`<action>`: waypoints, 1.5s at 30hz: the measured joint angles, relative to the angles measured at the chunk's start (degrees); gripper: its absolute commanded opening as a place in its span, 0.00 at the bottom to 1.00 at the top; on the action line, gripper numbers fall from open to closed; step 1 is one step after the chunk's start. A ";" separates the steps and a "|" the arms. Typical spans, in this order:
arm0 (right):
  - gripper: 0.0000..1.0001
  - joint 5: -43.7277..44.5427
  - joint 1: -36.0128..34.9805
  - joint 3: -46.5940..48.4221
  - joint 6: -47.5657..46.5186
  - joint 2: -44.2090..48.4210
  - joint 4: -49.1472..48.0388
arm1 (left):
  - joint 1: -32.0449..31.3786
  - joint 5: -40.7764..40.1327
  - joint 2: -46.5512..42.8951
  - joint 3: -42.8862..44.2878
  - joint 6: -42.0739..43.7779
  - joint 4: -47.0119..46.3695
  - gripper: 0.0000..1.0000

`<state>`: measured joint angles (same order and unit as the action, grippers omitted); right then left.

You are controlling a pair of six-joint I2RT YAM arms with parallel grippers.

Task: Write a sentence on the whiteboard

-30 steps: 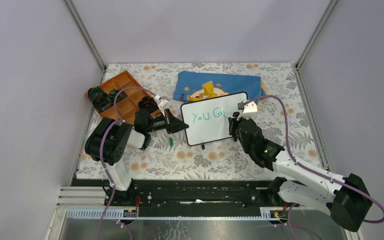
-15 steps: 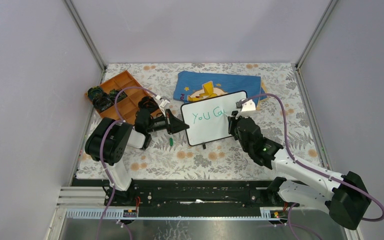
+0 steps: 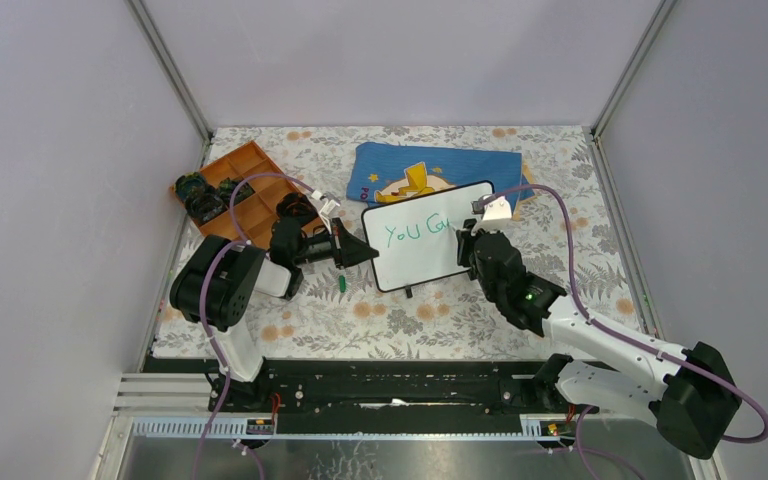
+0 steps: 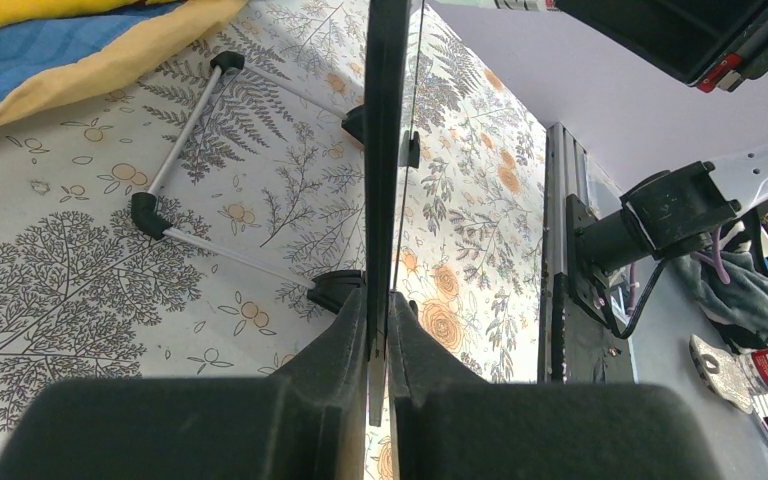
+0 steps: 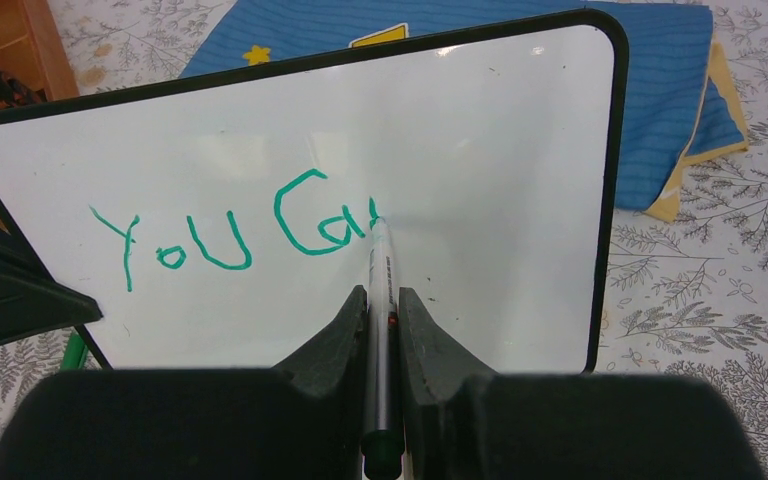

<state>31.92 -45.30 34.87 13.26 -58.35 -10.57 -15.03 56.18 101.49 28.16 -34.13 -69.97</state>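
Note:
The whiteboard [image 3: 420, 262] stands tilted at mid-table, its black-framed face [image 5: 500, 150] turned toward the right arm. Green letters of the sentence [image 5: 230, 235] read "You Ca" with a further stroke begun; they show smaller from above [image 3: 412, 232]. My left gripper [image 3: 365, 252] is shut on the board's left edge, seen edge-on [image 4: 387, 120] between its jaws [image 4: 378, 300]. My right gripper [image 3: 470, 243] is shut [image 5: 382, 300] on a grey marker [image 5: 379, 265]. The marker tip touches the board just right of the last letter.
A blue cloth with a yellow figure [image 3: 430, 170] lies behind the board. An orange compartment tray [image 3: 238, 195] holding dark parts sits at the left. A small green cap [image 3: 343, 284] lies on the floral tablecloth by the board's near-left corner. The board's wire stand [image 4: 175, 150] rests behind it.
My right gripper has shifted slightly up and leftward along the board with the marker. The left gripper and the board have stayed put.

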 measured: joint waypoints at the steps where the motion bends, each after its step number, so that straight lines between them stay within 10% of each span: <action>1: 0.00 -0.02 0.13 0.02 -0.02 0.00 -0.02 | 0.00 0.00 0.00 0.00 0.00 0.00 0.00; 45: 0.00 -0.11 2.36 -1.33 1.62 2.56 2.58 | -0.13 -0.02 -0.52 0.13 0.46 1.11 0.00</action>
<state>31.81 -42.94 33.54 14.87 -55.79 -7.99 -15.16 56.16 100.97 28.29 -33.67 -68.86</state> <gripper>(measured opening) 0.170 0.134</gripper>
